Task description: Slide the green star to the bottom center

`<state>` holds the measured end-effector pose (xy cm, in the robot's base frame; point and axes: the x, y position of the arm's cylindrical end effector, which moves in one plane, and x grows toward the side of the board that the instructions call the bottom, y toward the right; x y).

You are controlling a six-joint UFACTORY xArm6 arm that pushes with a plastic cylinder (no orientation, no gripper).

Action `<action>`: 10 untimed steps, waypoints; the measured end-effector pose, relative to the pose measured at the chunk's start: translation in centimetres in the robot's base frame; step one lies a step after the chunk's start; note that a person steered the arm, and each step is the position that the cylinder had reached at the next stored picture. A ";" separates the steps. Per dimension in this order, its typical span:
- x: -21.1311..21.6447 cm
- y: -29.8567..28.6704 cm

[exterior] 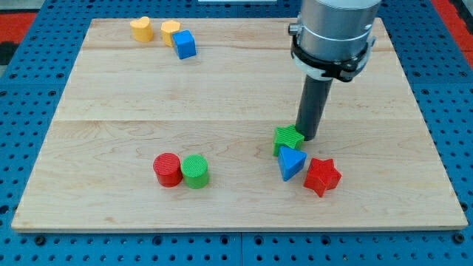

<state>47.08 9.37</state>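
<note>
The green star (287, 138) lies right of the board's centre. My tip (309, 137) stands just to its right, touching or nearly touching its side. A blue triangle (291, 162) lies directly below the green star, touching it. A red star (322, 176) lies to the right of the blue triangle, close to it.
A red cylinder (168, 169) and a green cylinder (196, 171) stand side by side at lower left of centre. At the top left are a yellow heart (142, 29), a yellow block (171, 32) and a blue cube (184, 44). The wooden board (111, 96) lies on a blue pegboard.
</note>
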 end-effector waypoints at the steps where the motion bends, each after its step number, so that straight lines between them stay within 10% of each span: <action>1: -0.2 -2.6; 10: 2.4 -3.1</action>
<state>49.46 6.25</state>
